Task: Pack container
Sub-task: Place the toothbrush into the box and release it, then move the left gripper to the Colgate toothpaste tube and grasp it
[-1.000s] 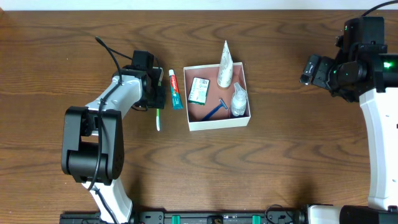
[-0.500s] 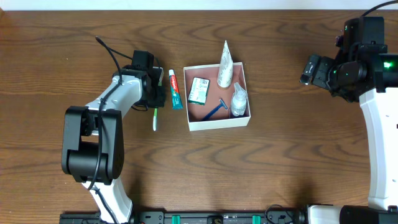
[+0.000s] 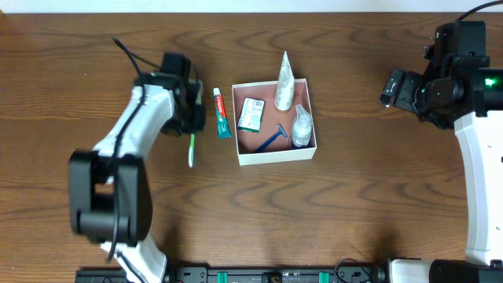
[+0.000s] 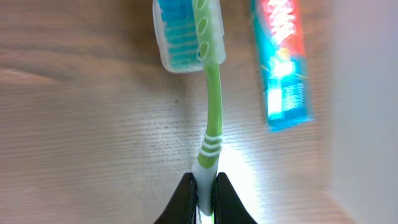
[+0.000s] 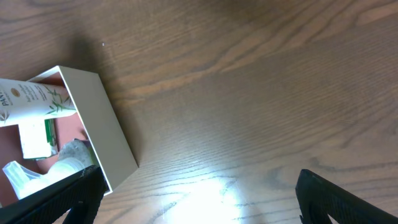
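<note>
The container is a square white box with a reddish-brown inside at the table's middle. It holds a white tube, a green-and-white packet, a blue razor and a clear bottle. My left gripper is shut on the green toothbrush, its capped head pointing away. A toothpaste tube lies between it and the container, and also shows in the left wrist view. My right gripper is open and empty, far right of the container.
Bare brown wood table all round. The right arm's base stands at the right edge. The left arm stretches from the front left.
My left gripper has lifted and shifted slightly left with the toothbrush, which now tilts. The left arm's elbow moved left. The right arm has not moved.
</note>
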